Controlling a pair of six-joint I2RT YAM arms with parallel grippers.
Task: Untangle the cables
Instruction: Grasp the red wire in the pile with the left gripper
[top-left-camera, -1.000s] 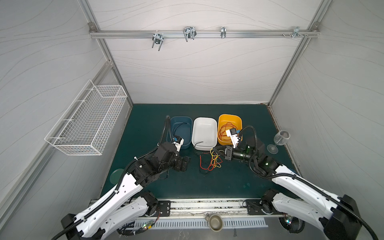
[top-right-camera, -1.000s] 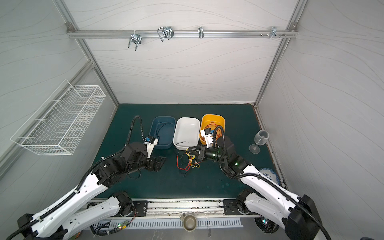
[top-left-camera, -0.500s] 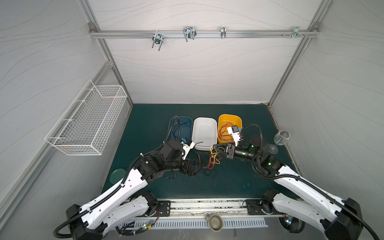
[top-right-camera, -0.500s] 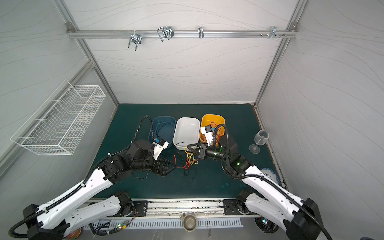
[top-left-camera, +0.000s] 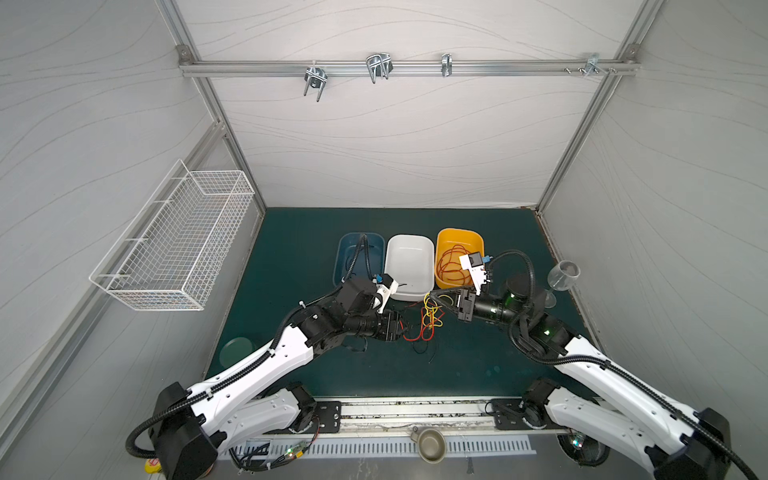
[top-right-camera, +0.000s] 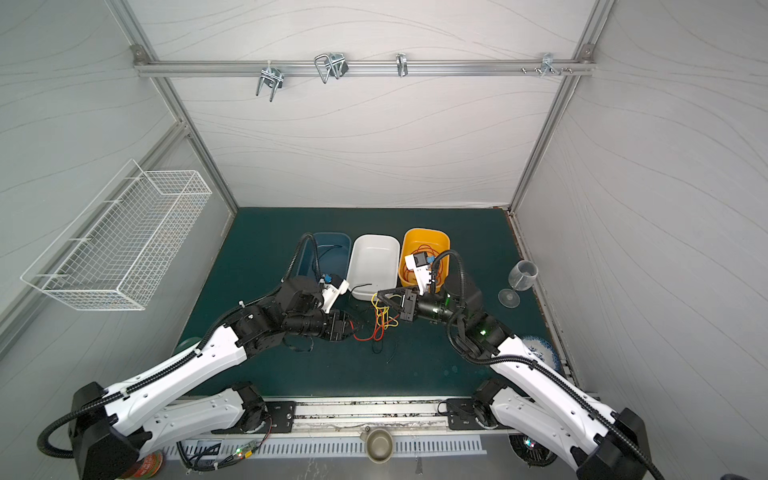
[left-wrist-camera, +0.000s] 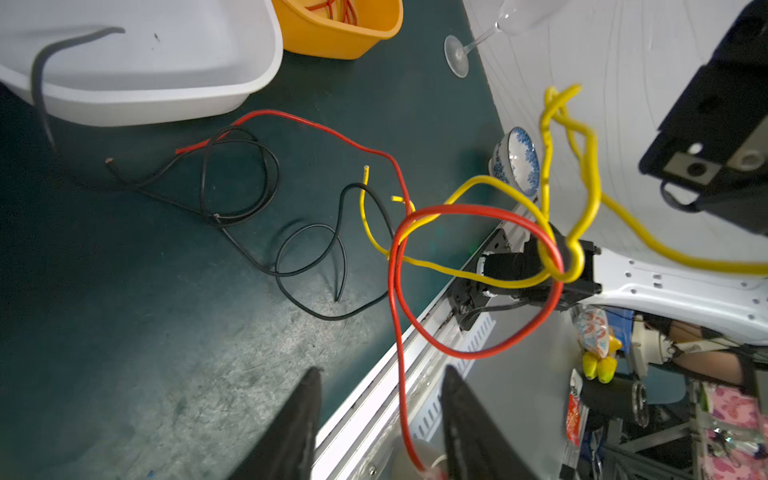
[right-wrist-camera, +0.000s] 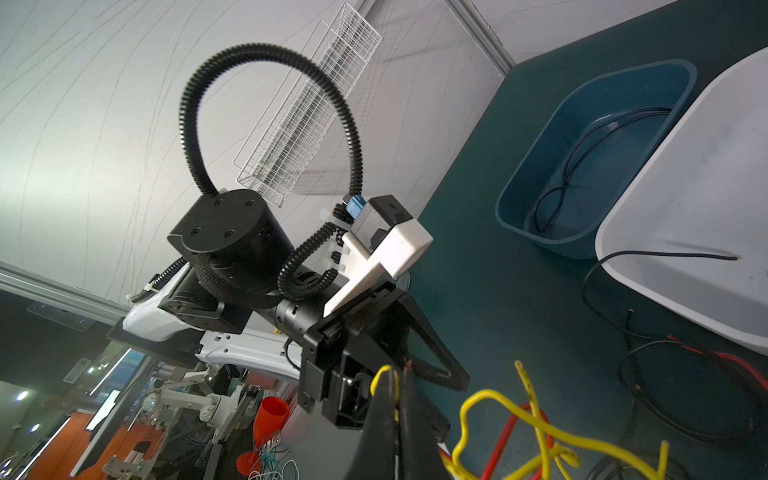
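The cables (top-left-camera: 428, 320) lie in a red, yellow and black tangle on the green mat in front of the bins, seen in both top views (top-right-camera: 380, 322). My right gripper (top-left-camera: 432, 295) (right-wrist-camera: 399, 372) is shut on a yellow cable (left-wrist-camera: 548, 137) and holds it up off the mat. That yellow cable is knotted through a loop of red cable (left-wrist-camera: 478, 210). My left gripper (top-left-camera: 401, 328) (left-wrist-camera: 380, 372) is at the tangle's left edge, with its jaws apart and the red cable running between them. Black cable (left-wrist-camera: 309, 226) lies slack on the mat.
A blue bin (top-left-camera: 345, 249) holding a black cable, a white bin (top-left-camera: 409, 257) with a black cable over its rim, and a yellow bin (top-left-camera: 459, 237) with red cables stand behind. A wine glass (top-left-camera: 561, 276) is at the right, a wire basket (top-left-camera: 178, 241) on the left wall.
My left arm has swung right to the tangle and its jaws have narrowed around the red cable. My right gripper has lifted the yellow cable.
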